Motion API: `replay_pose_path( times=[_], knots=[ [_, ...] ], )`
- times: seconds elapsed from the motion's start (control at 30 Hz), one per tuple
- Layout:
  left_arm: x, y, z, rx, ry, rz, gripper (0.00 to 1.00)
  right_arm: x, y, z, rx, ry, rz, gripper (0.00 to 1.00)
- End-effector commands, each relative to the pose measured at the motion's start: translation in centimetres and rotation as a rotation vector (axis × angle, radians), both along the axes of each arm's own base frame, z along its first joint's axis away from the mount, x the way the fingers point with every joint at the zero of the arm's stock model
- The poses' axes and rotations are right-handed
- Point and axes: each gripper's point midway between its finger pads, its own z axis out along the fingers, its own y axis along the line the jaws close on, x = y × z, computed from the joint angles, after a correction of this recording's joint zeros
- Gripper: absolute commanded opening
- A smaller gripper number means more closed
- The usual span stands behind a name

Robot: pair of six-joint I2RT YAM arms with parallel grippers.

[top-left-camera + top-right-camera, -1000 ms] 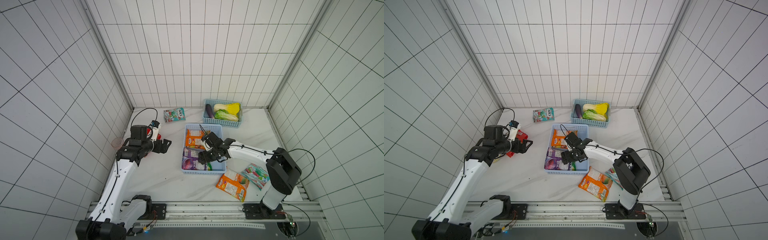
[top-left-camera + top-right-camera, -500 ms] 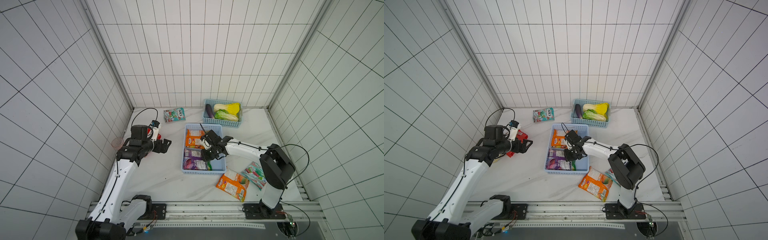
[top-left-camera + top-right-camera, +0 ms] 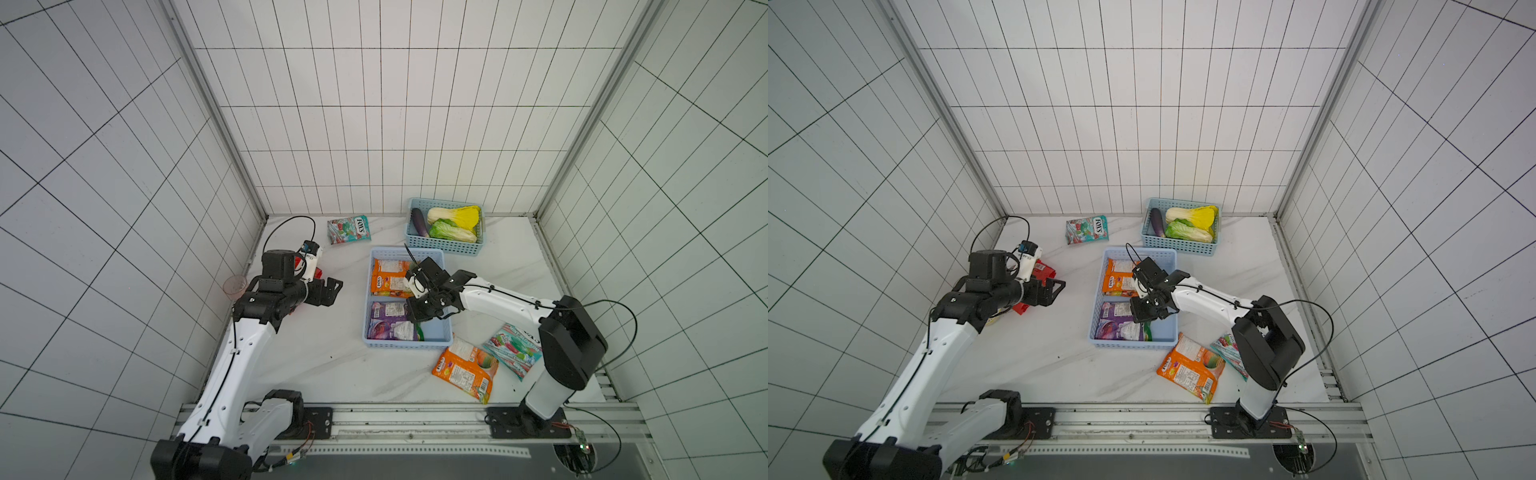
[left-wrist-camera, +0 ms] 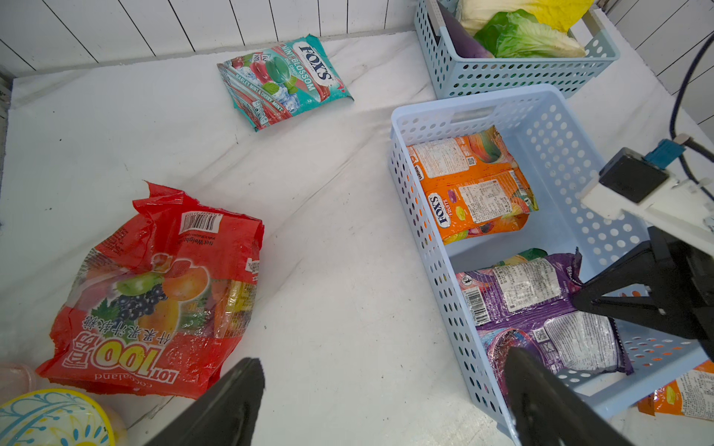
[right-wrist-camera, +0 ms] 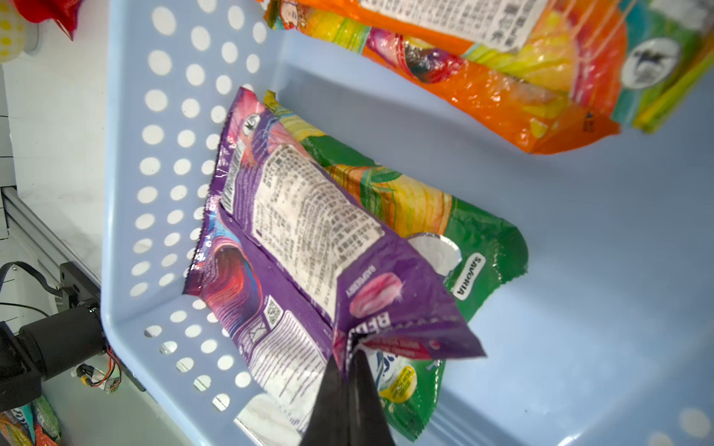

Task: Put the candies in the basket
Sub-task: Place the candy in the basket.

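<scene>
The periwinkle basket [image 3: 407,344] [image 3: 1133,344] holds an orange candy bag [image 3: 388,278] [image 5: 483,69] and a purple bag [image 3: 390,324] [image 5: 293,239] lying on a green one [image 5: 417,208]. My right gripper [image 5: 347,355] [image 3: 417,313] is inside the basket, shut on the purple bag's crimped edge. My left gripper [image 4: 386,359] [image 3: 334,291] hangs open and holds nothing over bare table left of the basket, beside a red candy bag [image 4: 154,293]. A teal bag [image 3: 348,228] [image 4: 282,77] lies near the back wall. An orange bag [image 3: 465,368] and a teal bag [image 3: 513,347] lie at the front right.
A smaller teal-blue basket [image 3: 444,247] with an aubergine and cabbages stands at the back right, close behind the periwinkle one. A pink cup [image 3: 235,286] and a yellow-and-blue patterned round object [image 4: 50,417] sit by the left wall. Tiled walls close three sides.
My right gripper went from open to shut, pinching the purple bag's edge inside the basket, and its arm shifted slightly. The left arm has not moved.
</scene>
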Motion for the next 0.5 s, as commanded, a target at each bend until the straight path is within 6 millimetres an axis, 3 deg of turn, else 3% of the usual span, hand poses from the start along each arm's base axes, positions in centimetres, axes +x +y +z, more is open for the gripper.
replay_pose_path(
  times=[0.0,0.07,0.17,0.47],
  knots=[
    [0.5,0.0,0.7,0.004,-0.038,0.004,0.95,-0.6,-1.3,-0.8,-0.022,0.019,-0.029,0.07],
    [0.4,-0.2,0.5,-0.009,-0.03,-0.004,0.95,-0.6,-1.0,-1.4,-0.017,0.029,-0.026,0.19],
    [0.5,0.1,0.9,-0.004,-0.027,0.012,0.95,-0.6,-1.3,-0.8,-0.057,0.014,-0.005,0.3],
    [0.9,1.0,0.8,0.023,-0.037,0.056,0.95,0.4,-1.0,4.5,-0.021,-0.137,0.056,0.42]
  ],
)
